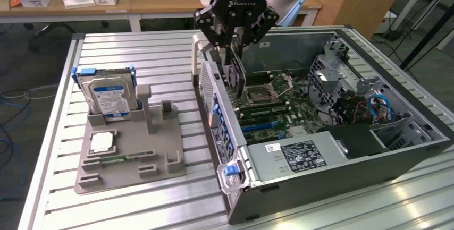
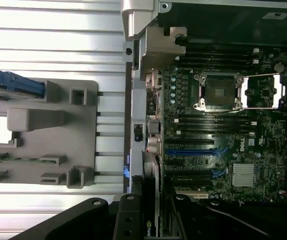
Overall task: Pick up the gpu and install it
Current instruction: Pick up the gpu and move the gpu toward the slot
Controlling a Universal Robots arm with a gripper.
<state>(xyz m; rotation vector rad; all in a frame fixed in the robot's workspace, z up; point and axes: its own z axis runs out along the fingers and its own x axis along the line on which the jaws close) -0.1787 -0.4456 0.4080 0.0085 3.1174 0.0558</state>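
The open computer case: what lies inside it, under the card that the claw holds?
Inside the case the motherboard shows, with an open processor socket and blue slots. The gpu, held upright by the claw, covers the board directly beneath it.

The gripper (image 1: 233, 47) is clamping the gpu (image 1: 237, 76) from above, holding it upright on edge inside the open computer case (image 1: 341, 174), over the motherboard (image 1: 284, 113) and close to the case wall on the exterior view's left. The case is lying on its side on a slatted metal table (image 1: 127, 49). Just beside it, a gray fixture (image 1: 135, 171) is carrying an upright hard drive (image 1: 110, 100) and a memory stick (image 1: 120, 159) standing on its long edge.
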